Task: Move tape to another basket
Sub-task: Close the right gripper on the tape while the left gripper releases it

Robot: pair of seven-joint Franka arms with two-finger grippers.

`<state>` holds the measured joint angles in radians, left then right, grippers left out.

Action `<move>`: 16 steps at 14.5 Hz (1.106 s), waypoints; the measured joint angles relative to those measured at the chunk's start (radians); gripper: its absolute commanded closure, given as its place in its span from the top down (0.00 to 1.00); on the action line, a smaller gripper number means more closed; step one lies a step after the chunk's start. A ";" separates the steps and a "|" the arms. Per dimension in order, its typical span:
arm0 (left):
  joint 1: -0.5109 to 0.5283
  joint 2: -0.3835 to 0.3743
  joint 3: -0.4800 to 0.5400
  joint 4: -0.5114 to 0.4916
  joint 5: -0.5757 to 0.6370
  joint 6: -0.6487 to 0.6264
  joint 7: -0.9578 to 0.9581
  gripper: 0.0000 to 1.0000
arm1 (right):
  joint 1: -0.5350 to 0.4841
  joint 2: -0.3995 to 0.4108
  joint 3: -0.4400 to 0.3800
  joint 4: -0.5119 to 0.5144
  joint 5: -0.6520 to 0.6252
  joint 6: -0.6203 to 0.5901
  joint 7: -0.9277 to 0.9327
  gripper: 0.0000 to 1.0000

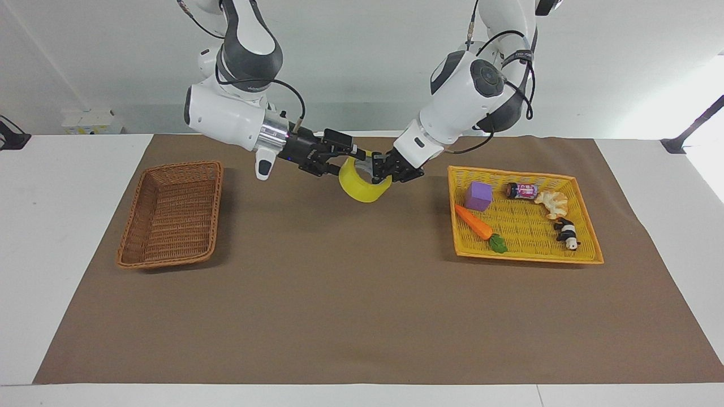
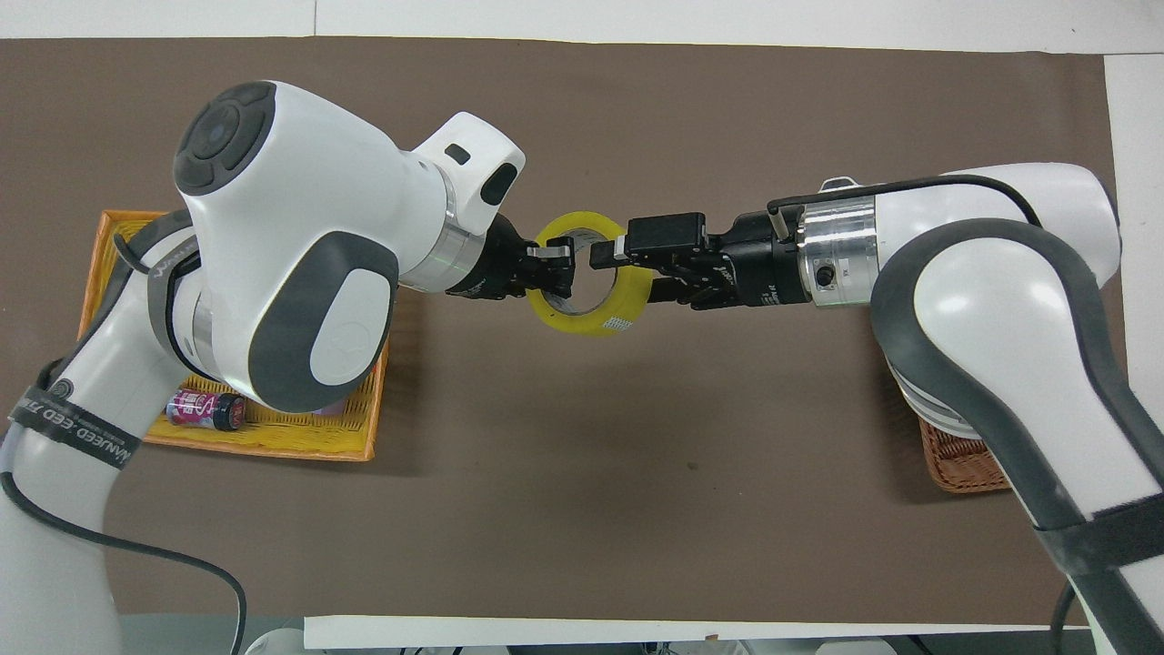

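Observation:
The tape (image 1: 362, 191), a yellow ring, hangs in the air over the mat's middle, near the robots' edge. My left gripper (image 1: 378, 172) is shut on the ring's wall at the side toward the yellow tray. In the overhead view the tape (image 2: 582, 320) sits between both hands, with the left gripper (image 2: 556, 266) pinching it. My right gripper (image 1: 346, 161) is open, its fingers straddling the ring's other wall, one inside the hole; it also shows in the overhead view (image 2: 627, 275). The brown wicker basket (image 1: 169, 215) lies empty at the right arm's end, mostly hidden under the arm from overhead (image 2: 964, 455).
A yellow flat tray (image 1: 526, 255) at the left arm's end holds a purple cube (image 1: 478, 196), a toy carrot (image 1: 475, 223), a small can (image 1: 521, 190), a pale toy and a panda figure. A brown mat (image 1: 339, 294) covers the table.

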<state>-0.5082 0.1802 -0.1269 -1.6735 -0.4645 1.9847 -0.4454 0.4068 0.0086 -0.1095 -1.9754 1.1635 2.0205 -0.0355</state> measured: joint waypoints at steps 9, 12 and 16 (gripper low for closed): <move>0.001 -0.001 0.001 0.001 0.000 -0.006 -0.004 0.00 | -0.001 -0.001 -0.004 -0.028 -0.004 0.002 -0.070 0.10; 0.001 -0.001 0.001 0.001 0.000 -0.006 -0.006 0.01 | -0.002 -0.001 -0.004 -0.028 -0.004 0.002 -0.074 0.00; 0.001 -0.002 0.001 0.002 0.000 -0.009 -0.011 0.92 | -0.003 -0.001 -0.004 -0.029 -0.004 0.002 -0.078 0.00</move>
<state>-0.5069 0.1786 -0.1255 -1.6716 -0.4642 1.9762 -0.4564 0.4038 0.0078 -0.1133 -2.0043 1.1591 2.0221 -0.1136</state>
